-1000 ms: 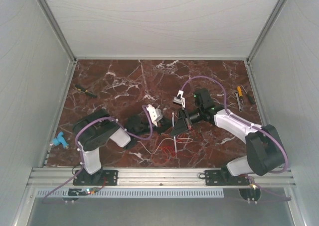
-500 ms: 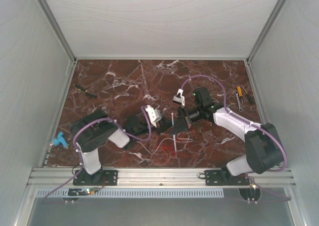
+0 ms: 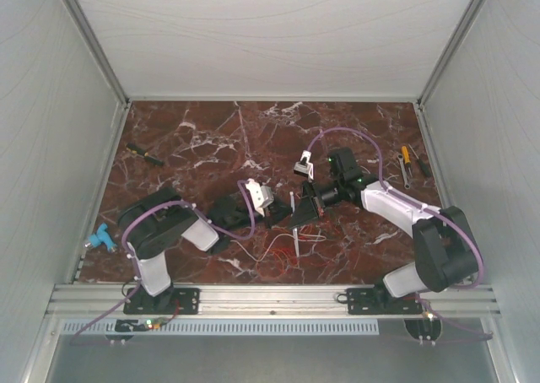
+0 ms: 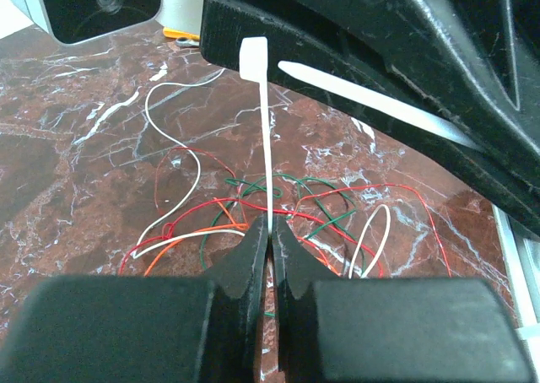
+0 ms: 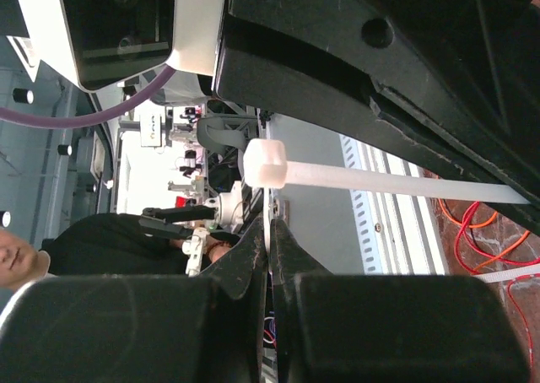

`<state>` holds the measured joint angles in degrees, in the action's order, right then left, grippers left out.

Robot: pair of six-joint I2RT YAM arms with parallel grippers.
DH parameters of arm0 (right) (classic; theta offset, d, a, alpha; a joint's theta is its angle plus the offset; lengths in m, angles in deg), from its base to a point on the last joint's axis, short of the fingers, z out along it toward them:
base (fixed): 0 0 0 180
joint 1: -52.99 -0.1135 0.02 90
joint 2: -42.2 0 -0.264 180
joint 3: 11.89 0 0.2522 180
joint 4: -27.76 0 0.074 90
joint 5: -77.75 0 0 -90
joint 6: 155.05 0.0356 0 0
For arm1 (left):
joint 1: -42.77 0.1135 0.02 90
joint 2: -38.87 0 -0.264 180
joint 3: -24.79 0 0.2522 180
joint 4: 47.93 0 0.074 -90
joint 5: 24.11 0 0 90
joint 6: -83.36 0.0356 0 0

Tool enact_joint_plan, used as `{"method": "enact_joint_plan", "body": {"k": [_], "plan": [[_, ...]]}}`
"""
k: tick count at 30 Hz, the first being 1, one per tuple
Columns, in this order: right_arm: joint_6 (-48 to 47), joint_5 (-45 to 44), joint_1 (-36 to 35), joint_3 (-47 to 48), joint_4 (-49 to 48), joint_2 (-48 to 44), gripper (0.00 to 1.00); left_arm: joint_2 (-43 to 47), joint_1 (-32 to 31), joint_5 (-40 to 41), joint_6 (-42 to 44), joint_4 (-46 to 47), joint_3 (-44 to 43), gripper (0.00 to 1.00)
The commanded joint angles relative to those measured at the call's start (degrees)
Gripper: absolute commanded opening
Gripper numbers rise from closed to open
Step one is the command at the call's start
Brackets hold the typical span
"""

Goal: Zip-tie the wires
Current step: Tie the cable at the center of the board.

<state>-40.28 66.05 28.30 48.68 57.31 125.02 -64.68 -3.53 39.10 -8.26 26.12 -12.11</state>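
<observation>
Though barely parted, left and right jaws clamp the zip tie point(image 4: 254, 60).

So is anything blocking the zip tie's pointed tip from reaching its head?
Nothing visible. The tip of the zip tie sits just beside its head, only open air between; the wires lie on the table below.
</observation>
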Motion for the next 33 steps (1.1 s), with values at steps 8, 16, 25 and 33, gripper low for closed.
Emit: {"method": "enact_joint_plan", "body": {"k": [8, 16, 25, 33], "plan": [[-0.4, 2.0, 0.0, 2.5, 1.7, 0.2, 0.00, 1.0, -0.4, -1.6, 1.8, 5.7, -0.1, 0.00], [-1.5, 1.4, -0.9, 2.7, 3.4, 0.8, 0.00, 1.2, -0.3, -1.4, 1.8, 5.5, -0.2, 0.00], [-3.0, 1.5, -0.5, 4.9, 5.0, 2.5, 0.00, 1.9, -0.4, -1.6, 2.2, 5.5, 0.6, 0.00], [-2.4, 1.8, 0.1, 4.1, 4.5, 2.0, 0.00, 2.3, -0.3, -1.3, 2.7, 5.6, 0.9, 0.00]]}}
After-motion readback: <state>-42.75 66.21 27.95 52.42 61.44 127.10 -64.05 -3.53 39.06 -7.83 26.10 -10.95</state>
